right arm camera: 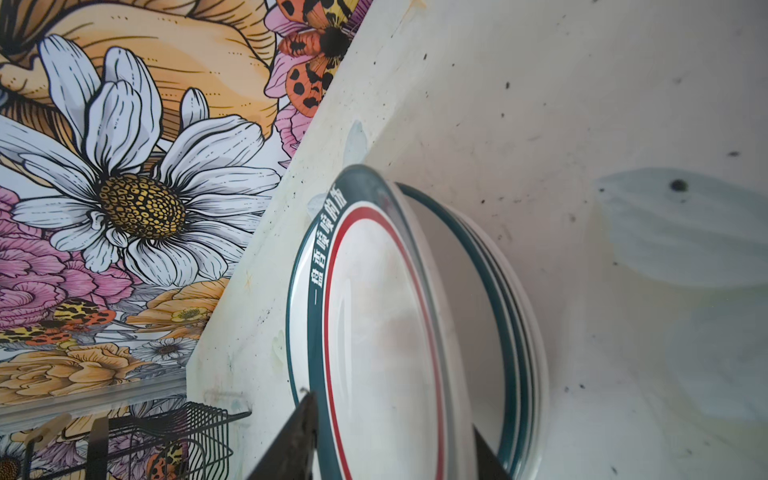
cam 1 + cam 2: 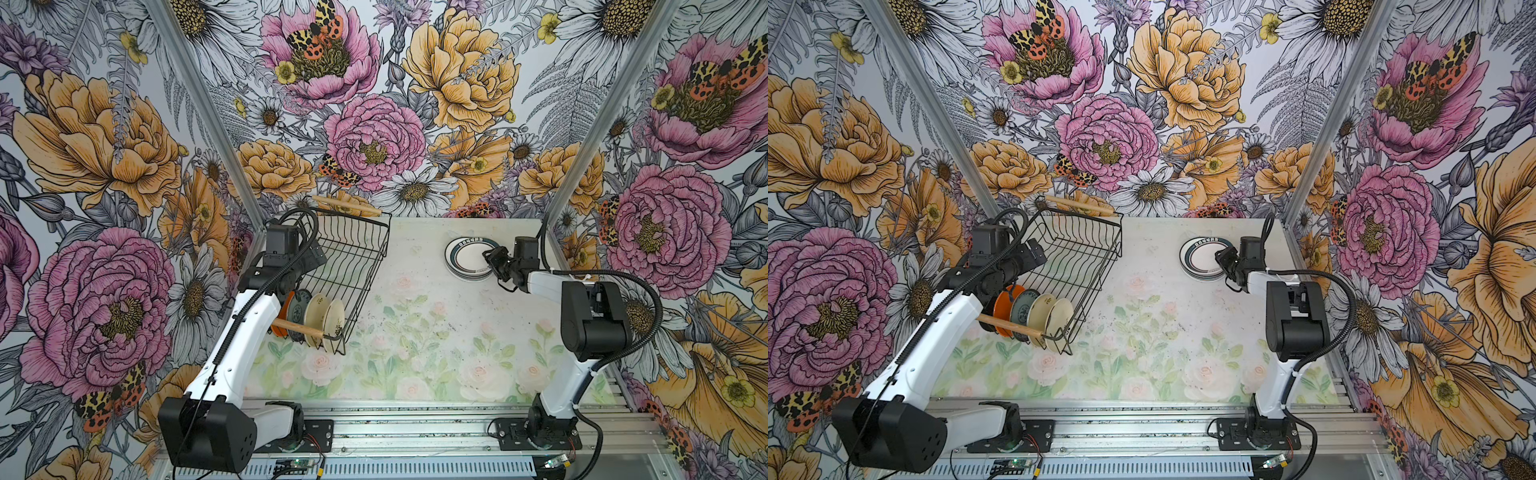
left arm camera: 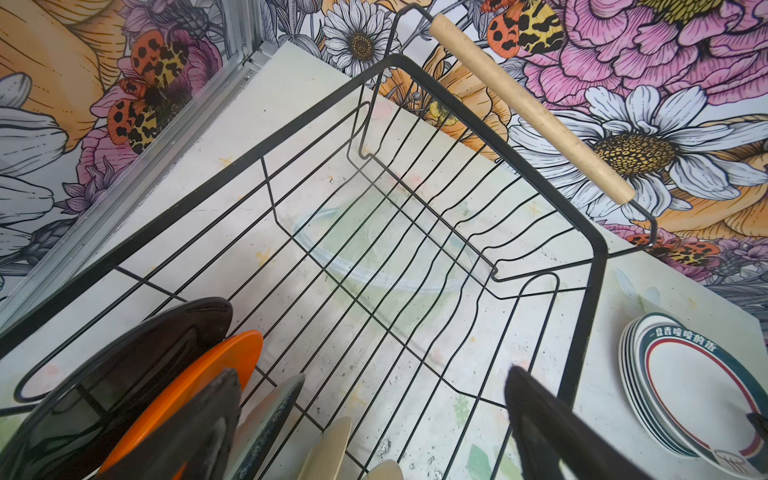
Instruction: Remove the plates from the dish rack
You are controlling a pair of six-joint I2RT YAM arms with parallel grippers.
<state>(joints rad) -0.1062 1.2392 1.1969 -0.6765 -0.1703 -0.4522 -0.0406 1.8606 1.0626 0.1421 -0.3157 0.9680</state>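
Your left gripper hung over the dish rack with its fingers spread wide and nothing between them. It was just above the plates standing on edge at the rack's near end: a black plate, an orange plate, a teal-patterned plate and two cream plates. The rack sat on the left of the table. Your right gripper was at the stack of white plates lying flat at the far right. Its fingers were parted on either side of the top plate, at the rim, with a gap showing beside one finger.
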